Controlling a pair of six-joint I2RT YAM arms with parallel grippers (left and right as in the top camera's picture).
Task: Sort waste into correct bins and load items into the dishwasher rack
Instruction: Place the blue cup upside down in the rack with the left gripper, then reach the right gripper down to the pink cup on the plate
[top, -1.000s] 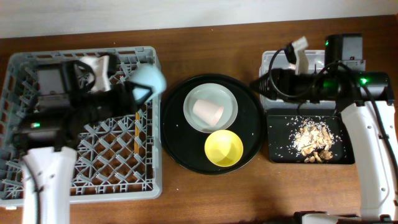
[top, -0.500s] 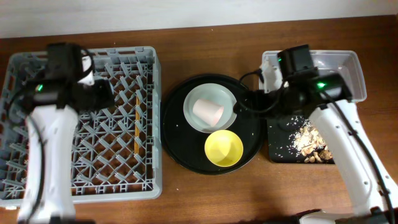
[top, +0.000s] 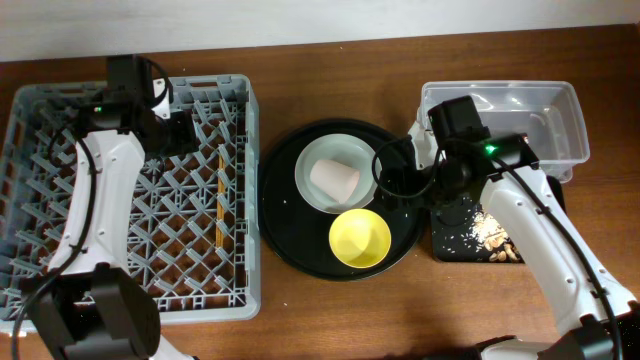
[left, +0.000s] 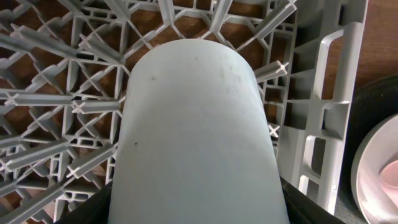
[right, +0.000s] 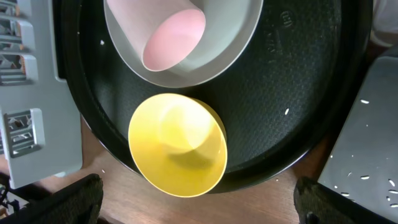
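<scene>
The light-blue cup (left: 199, 137) fills the left wrist view, and my left gripper (top: 183, 133) is shut on it low over the rear of the dishwasher rack (top: 130, 290). From overhead the cup is hidden under that gripper. The chopsticks (top: 220, 200) lie in the rack. On the pale plate (top: 345, 152) the pink cup (top: 335, 180) lies on its side. The yellow bowl (top: 360, 238) stands just in front of it. My right gripper (top: 392, 185) hangs open and empty above the bowl (right: 177, 146), with the pink cup (right: 165, 37) farther ahead.
Plate and bowl stand on a round black tray (top: 290, 230). A clear tub (top: 540, 110) is at the back right. In front of it the black rectangular tray (top: 455, 235) holds beige food scraps (top: 495, 235) and white crumbs. The rack's side wall (left: 323, 124) borders the round tray.
My right arm swung from the clear tub down-left over the round tray, and its jaws opened wider. My left arm drew back toward the rack's rear with the light-blue cup.
</scene>
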